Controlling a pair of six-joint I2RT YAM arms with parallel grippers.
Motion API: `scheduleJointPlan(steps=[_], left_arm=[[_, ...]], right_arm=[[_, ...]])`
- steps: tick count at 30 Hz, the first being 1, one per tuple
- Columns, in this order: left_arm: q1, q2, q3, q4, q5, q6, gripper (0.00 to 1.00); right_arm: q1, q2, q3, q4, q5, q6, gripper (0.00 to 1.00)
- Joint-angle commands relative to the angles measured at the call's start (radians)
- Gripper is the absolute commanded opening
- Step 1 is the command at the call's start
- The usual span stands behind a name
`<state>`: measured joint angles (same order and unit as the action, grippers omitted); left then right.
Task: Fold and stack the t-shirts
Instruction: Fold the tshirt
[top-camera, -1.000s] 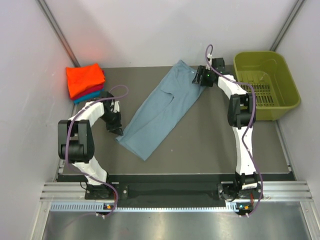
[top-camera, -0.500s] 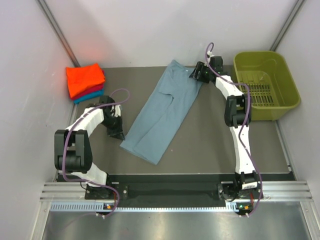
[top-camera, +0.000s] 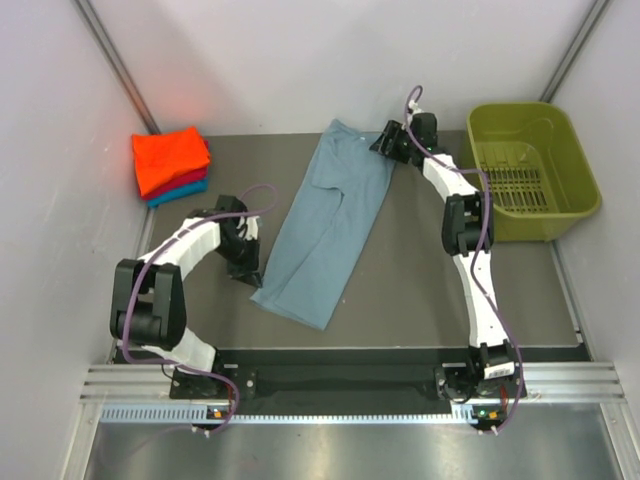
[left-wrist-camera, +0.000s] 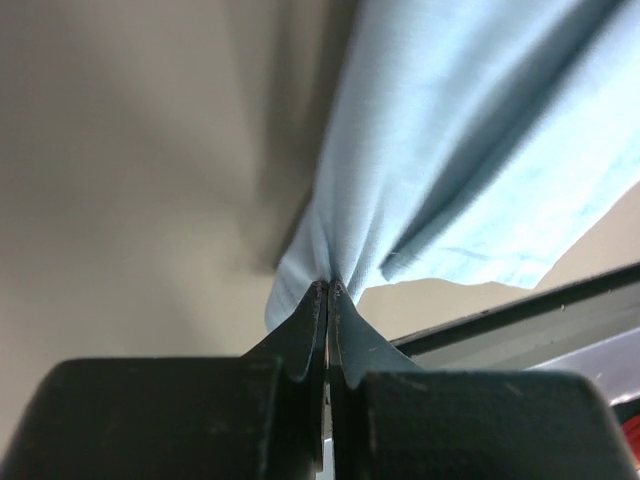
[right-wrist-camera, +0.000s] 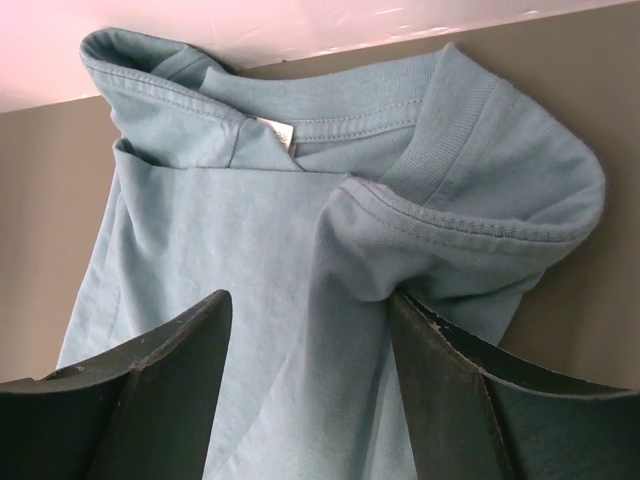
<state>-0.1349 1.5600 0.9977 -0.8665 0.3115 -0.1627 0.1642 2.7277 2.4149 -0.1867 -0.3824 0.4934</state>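
While left fingers (left-wrist-camera: 327, 287) pinch the shirt (top-camera: 325, 230), right fingers (top-camera: 386, 143) gape near its unreadable tag (right-wrist-camera: 276, 133).

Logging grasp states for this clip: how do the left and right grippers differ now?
The left gripper is shut, pinching the near hem of the grey-blue shirt; the right gripper is open, fingers astride its collar end. Left works the near end, right the far end. Both are at one shirt.
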Motion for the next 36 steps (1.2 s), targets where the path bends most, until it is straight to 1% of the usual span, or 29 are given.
scheduleJointPlan(steps=[1, 8, 15, 19, 21, 23, 25, 26, 28, 29, 30, 31, 32, 33, 34, 35, 36], left_arm=[[-0.049, -0.035, -0.010, -0.028, 0.034, -0.004, 0.00], [-0.114, -0.028, -0.016, -0.020, 0.050, -0.008, 0.00], [-0.175, -0.028, -0.054, -0.002, 0.100, -0.046, 0.00], [-0.178, -0.028, -0.053, -0.002, 0.100, -0.046, 0.00], [-0.178, -0.032, -0.033, -0.002, 0.083, -0.044, 0.00], [-0.174, -0.031, -0.005, -0.002, 0.052, -0.034, 0.00], [-0.155, -0.018, 0.044, 0.003, 0.026, -0.028, 0.00], [-0.135, -0.012, 0.057, 0.006, 0.024, -0.028, 0.00], [-0.115, 0.011, 0.085, 0.021, 0.035, -0.032, 0.00], [-0.103, 0.017, 0.090, 0.026, 0.041, -0.035, 0.00], [-0.100, 0.024, 0.099, 0.030, 0.046, -0.035, 0.04], [-0.098, 0.028, 0.104, 0.029, 0.043, -0.034, 0.12], [-0.098, 0.028, 0.110, 0.027, 0.037, -0.032, 0.30], [-0.097, 0.025, 0.125, 0.024, 0.035, -0.029, 0.34], [-0.097, 0.022, 0.133, 0.014, 0.025, -0.032, 0.37], [-0.097, 0.015, 0.139, 0.008, 0.018, -0.035, 0.40], [-0.097, 0.002, 0.148, 0.003, 0.015, -0.037, 0.45]], right_arm=[[0.032, 0.035, 0.056, 0.046, -0.004, 0.024, 0.65], [0.049, 0.053, 0.070, 0.073, -0.001, 0.043, 0.64], [0.074, 0.061, 0.087, 0.107, -0.013, 0.074, 0.64], [0.083, 0.064, 0.089, 0.110, -0.010, 0.071, 0.64], [0.075, 0.041, 0.067, 0.073, -0.003, 0.039, 0.64], [0.051, -0.030, 0.035, 0.026, -0.003, 0.016, 0.65], [0.031, -0.104, -0.055, 0.000, -0.019, -0.036, 0.65], [0.003, -0.187, -0.089, -0.022, -0.029, -0.053, 0.65], [-0.023, -0.273, -0.196, -0.058, -0.038, -0.088, 0.66], [-0.047, -0.368, -0.247, -0.091, -0.044, -0.093, 0.68], [-0.058, -0.423, -0.375, -0.097, -0.050, -0.104, 0.69], [-0.067, -0.530, -0.442, -0.114, -0.065, -0.113, 0.70], [-0.077, -0.580, -0.509, -0.128, -0.076, -0.124, 0.70], [-0.077, -0.629, -0.633, -0.146, -0.090, -0.142, 0.70], [-0.077, -0.713, -0.692, -0.183, -0.130, -0.147, 0.71], [-0.074, -0.749, -0.751, -0.201, -0.154, -0.144, 0.71], [-0.072, -0.782, -0.866, -0.210, -0.220, -0.113, 0.71]])
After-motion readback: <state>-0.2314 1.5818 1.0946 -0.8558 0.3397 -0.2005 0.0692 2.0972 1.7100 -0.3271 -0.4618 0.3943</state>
